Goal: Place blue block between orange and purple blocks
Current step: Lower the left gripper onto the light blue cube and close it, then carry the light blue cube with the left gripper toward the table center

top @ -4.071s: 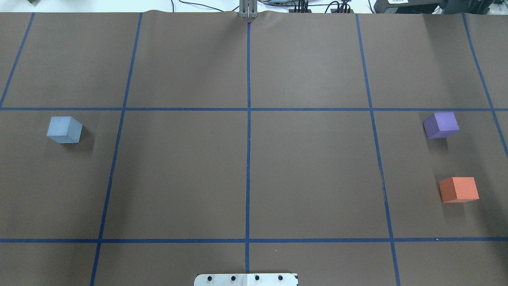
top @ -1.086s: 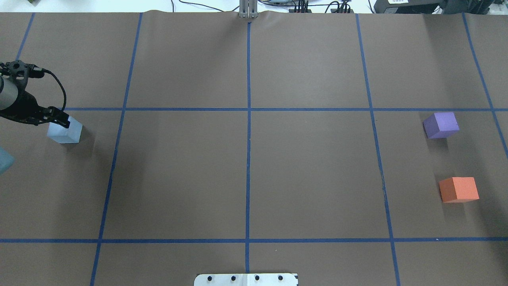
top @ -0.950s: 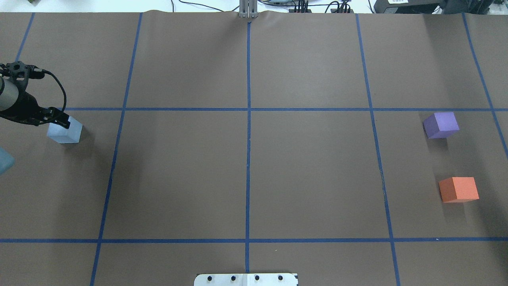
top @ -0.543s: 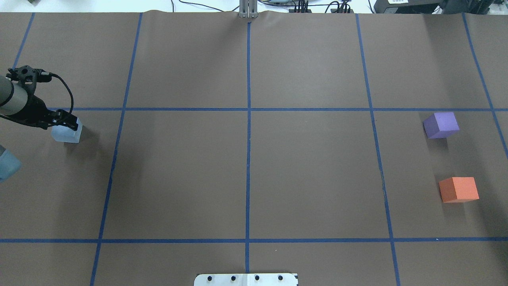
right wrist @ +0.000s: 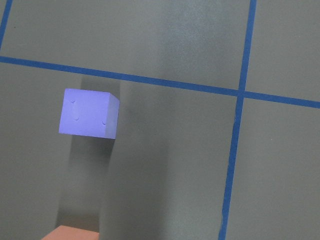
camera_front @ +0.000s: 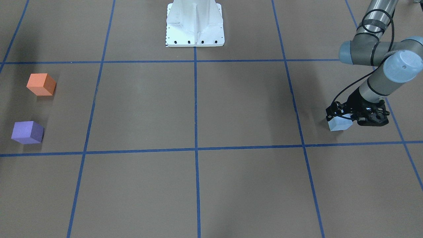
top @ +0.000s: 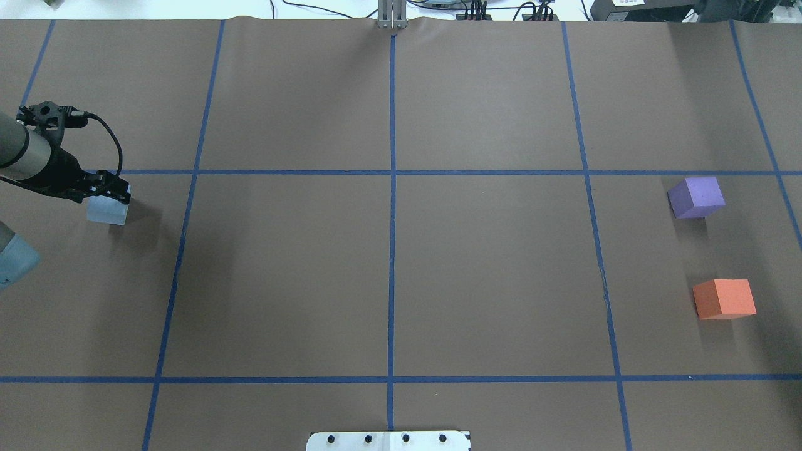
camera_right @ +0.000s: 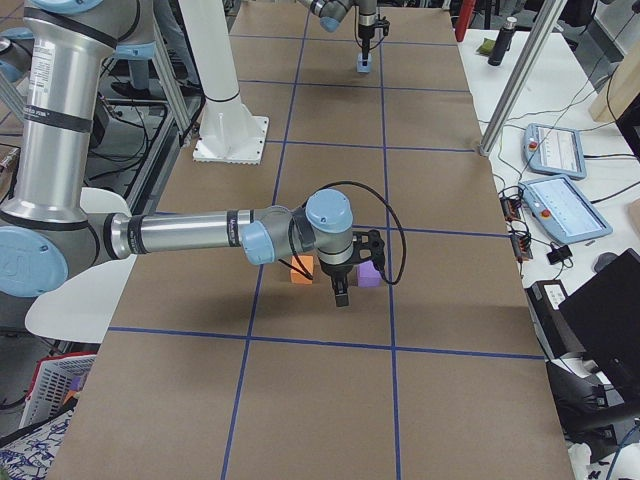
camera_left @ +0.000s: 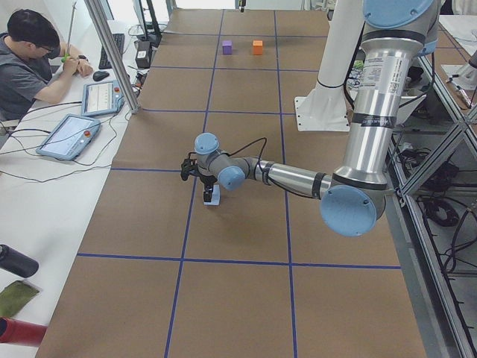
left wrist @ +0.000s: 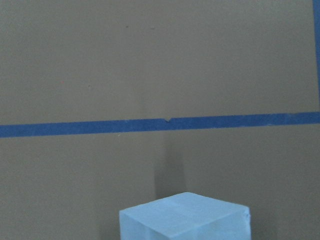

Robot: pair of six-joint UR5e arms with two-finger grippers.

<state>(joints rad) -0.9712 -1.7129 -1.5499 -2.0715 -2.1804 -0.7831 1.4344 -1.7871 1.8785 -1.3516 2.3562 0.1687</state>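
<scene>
The light blue block point(top: 106, 213) is at the table's far left, under my left gripper point(top: 114, 193), which is open over its top. It shows in the front-facing view point(camera_front: 338, 126) and fills the bottom of the left wrist view point(left wrist: 184, 217). The purple block point(top: 696, 196) and the orange block point(top: 724, 299) sit at the far right, with a gap between them. My right gripper point(camera_right: 341, 296) shows in the exterior right view and at the top edge of the exterior left view, hovering above those two blocks; I cannot tell if it is open. The right wrist view looks down on the purple block point(right wrist: 88, 113).
The table is covered in brown paper with a grid of blue tape lines. The white robot base point(camera_front: 195, 24) stands at the table's middle near edge. An operator point(camera_left: 30, 60) sits at a side desk with tablets point(camera_left: 71, 136).
My left arm came in from the left, came down open over the blue block and has shifted it slightly to the right. The purple and orange blocks have not moved.
</scene>
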